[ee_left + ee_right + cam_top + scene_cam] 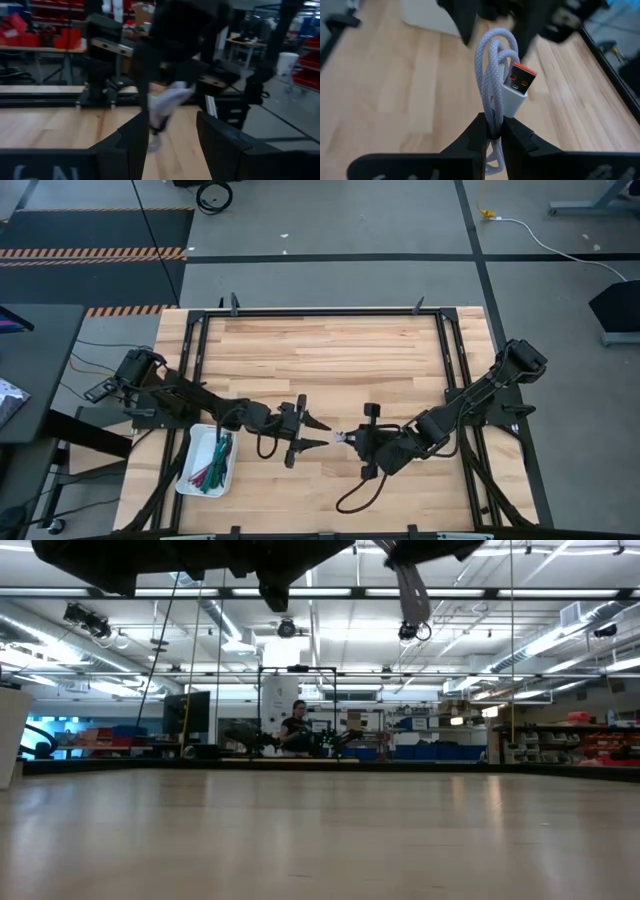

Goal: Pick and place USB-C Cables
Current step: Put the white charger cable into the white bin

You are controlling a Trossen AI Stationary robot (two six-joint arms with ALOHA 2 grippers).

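In the right wrist view my right gripper (494,131) is shut on a pale grey braided USB cable bundle (495,65), whose white plug with an orange insert (519,82) stands beside the loops. From above, this gripper (350,439) and the cable (342,437) are at the table's middle, toward the near edge. My left gripper (326,433) is open just left of the cable, its fingers pointing at it. Between those fingers in the left wrist view (172,137), the pale cable (167,102) hangs from the right gripper. More folded cables, green and red (214,461), lie in a white tray (190,476). My right gripper pinches the pale cable bundle between its two fingertips (479,132), across several folded strands (493,120) below the plug. The looped end (495,37) and the plug stick out past the fingertips. A short end shows behind them. The bundle is lifted clear of the table.
The white tray sits near the table's near-left corner beside my left arm. A black frame (450,350) runs round the wooden top (330,360). Bare wood lies toward the far edge. In the low view a person (296,728) is far off in the room.
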